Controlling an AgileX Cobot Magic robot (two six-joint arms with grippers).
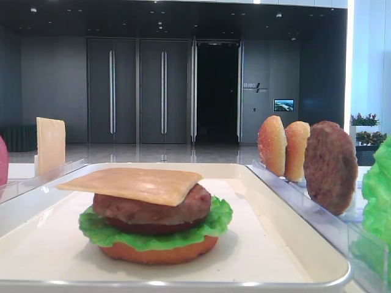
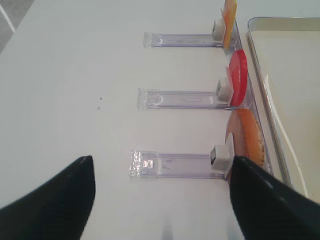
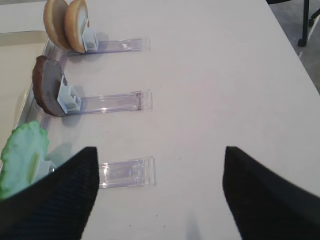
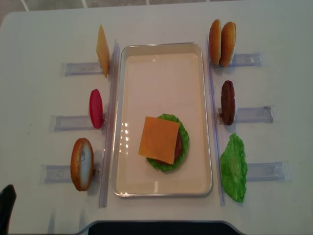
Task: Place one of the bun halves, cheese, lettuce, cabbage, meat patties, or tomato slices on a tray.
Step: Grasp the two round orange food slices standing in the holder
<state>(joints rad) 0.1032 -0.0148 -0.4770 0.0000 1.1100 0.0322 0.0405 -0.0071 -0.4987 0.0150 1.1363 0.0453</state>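
the white rectangular tray point(image 4: 162, 188) holds a stack at lower centre of the overhead view: flat orange-brown bottom bun, ruffled green lettuce, dark patty, square yellow-orange cheese slice point(image 4: 159, 139) on top. judging by this, a domed top bun comes next. the speckled golden-brown bun pair point(image 3: 65, 24) stands on edge at upper left of the right wrist view, well ahead of the right gripper point(image 3: 160, 187), the nearer arm. its fingers are spread wide, holding nothing. the left gripper point(image 2: 162, 192) is likewise spread and empty.

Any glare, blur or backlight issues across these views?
Front exterior view: bright window strip at right, dark hall behind, stack sharp. Overhead exterior view: light spots glint on the tray. Both wrist views: each tool is a dark, soft-edged silhouette; the table is evenly lit.
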